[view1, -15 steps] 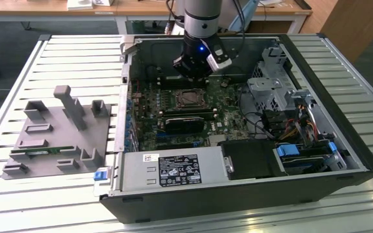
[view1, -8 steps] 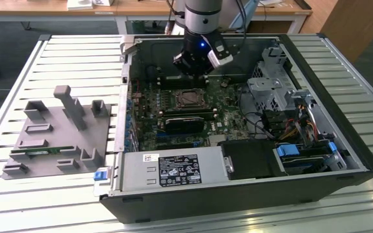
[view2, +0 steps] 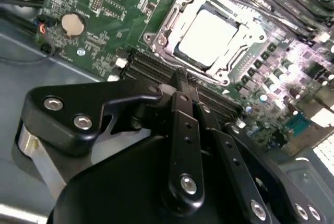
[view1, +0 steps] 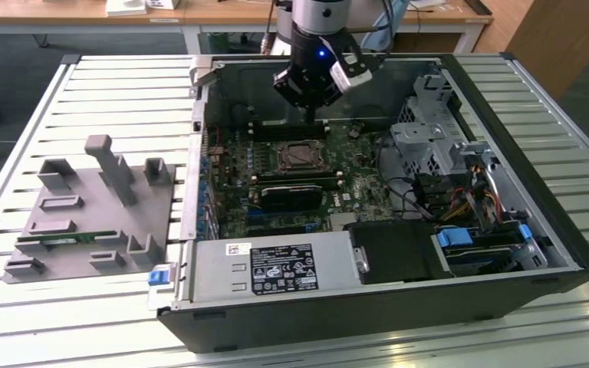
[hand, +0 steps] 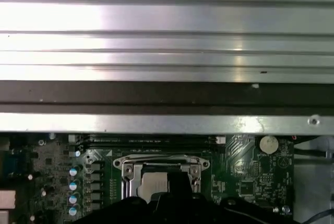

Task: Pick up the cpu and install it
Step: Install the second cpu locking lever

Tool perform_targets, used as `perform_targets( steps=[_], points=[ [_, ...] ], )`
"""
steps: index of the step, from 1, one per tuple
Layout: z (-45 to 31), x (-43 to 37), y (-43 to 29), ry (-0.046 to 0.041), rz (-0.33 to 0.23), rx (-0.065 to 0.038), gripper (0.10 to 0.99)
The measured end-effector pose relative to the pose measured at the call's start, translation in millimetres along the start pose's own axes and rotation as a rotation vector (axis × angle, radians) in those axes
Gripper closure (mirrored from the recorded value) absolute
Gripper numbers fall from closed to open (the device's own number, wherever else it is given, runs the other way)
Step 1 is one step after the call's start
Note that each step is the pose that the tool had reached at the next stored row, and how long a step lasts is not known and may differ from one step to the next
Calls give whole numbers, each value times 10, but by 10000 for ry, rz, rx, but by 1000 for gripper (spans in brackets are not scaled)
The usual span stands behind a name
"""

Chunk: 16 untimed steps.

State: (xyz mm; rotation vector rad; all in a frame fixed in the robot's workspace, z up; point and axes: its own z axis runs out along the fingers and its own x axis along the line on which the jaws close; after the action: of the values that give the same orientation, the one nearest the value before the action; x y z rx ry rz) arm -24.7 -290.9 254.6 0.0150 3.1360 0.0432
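The black metal gripper (view2: 182, 85), fingers pressed together and empty, hangs above the green motherboard (view1: 274, 180); the flat square silver cpu (view2: 211, 36) lies in the board's steel-framed socket.

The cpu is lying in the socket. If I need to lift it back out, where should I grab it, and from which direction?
Come straight down from above and pinch the cpu by two opposite thin edges. It lies flat and low inside the metal socket frame on the motherboard, so only its top face is exposed and a side approach looks blocked. The margin at its rim looks tight.
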Motion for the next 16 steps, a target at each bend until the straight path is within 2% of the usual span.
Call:
perform_targets(
  steps=[3,10,16],
  points=[
    [-2,0,-78,1,3,1,980],
    [0,0,-327,0,1,0,980],
    [71,0,-401,55,2,4,980]
  ],
)
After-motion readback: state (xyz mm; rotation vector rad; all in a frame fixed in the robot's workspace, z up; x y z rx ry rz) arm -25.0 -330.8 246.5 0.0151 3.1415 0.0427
